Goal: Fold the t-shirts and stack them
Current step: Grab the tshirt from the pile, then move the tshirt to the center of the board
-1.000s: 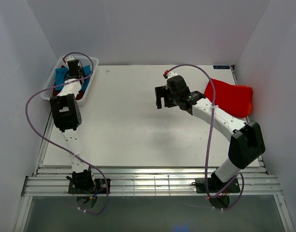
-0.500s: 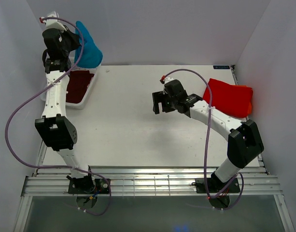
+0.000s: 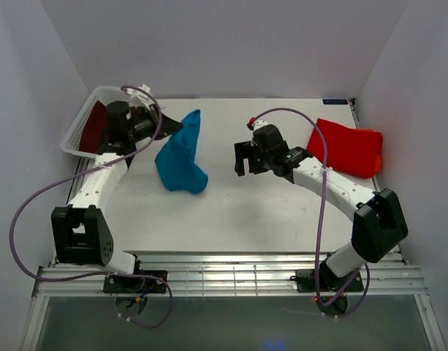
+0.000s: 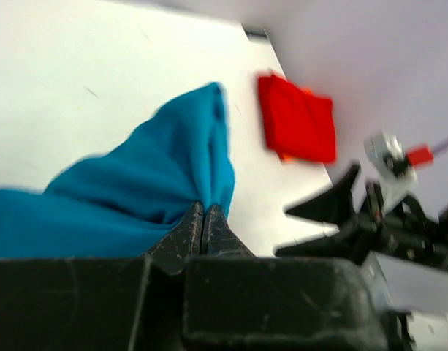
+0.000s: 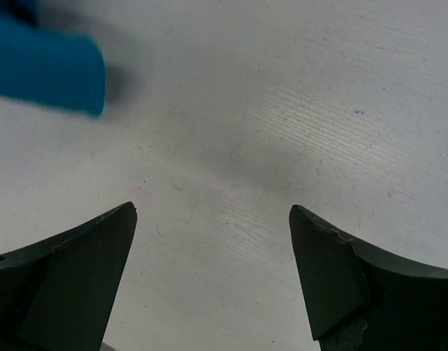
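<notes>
Currently held: the teal t-shirt (image 3: pixel 181 157) is pinched at a bunched edge by the left gripper (image 4: pixel 204 213), its jaws pressed together on the cloth. The shirt is hung over the table (image 3: pixel 231 208), with its lower folds seemingly touching.
Other arm: the right gripper (image 5: pixel 213 216) is held with fingers spread wide, and nothing is gripped.
Other shirts: the red t-shirt (image 3: pixel 348 148) is laid folded on an orange one at the far right, and the maroon t-shirt (image 3: pixel 94 126) is left in the basket (image 3: pixel 107 91).
Handling: the cloth is judged light, limp and not fragile. A shoulder seam or hem corner is best taken.
Hidden: sleeves and collar are lost in the folds, and the left wrist view is blurred.
</notes>
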Controlling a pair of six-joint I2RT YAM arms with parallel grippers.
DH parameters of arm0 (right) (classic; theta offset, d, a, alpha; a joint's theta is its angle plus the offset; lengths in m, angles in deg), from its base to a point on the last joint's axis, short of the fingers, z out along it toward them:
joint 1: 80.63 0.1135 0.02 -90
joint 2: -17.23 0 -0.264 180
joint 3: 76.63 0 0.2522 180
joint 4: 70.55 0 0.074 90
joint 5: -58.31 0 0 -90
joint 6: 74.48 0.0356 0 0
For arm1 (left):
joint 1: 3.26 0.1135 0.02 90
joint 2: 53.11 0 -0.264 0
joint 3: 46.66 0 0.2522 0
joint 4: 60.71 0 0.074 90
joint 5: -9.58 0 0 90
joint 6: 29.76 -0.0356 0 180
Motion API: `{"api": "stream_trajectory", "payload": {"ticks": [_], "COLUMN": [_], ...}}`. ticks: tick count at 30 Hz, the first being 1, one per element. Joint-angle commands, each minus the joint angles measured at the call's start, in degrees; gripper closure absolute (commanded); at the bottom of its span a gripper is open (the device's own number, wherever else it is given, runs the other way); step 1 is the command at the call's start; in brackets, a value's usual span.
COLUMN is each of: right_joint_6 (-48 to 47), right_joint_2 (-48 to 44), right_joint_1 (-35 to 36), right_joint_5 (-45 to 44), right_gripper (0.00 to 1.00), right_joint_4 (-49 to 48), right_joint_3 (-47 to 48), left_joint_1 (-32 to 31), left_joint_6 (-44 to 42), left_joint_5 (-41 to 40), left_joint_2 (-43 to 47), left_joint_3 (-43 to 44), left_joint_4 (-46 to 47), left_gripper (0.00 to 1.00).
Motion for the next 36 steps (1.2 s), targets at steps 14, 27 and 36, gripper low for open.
{"api": "stream_trajectory", "payload": {"ticks": [14,27,36], "right_joint_6": [1.51,2.13,6.16], "right_joint_2": [-3.41,-6.05,1.76], "right_joint_1": [0.39,2.05,11.63], "right_joint_5": [-5.77,0.02,7.50], "right_gripper": [0.09,0.09,0.09], "right_joint_4": [-0.06,-3.30,-12.18], "right_joint_3": [-1.23,-6.15,-10.10], "left_joint_1": [-20.91,-20.11,-20.99], "left_joint_6": [4.26,7.05,12.08], "left_joint_5": [9.97,-44.17,-66.50], "left_joint_2": [6.98,-6.44,2.94], "left_joint_3": [-2.08,-17.75,-23.81], "left_joint_4": [9.30,-1.05,-9.94], "left_gripper": [1.00,0.22,0.20]}}
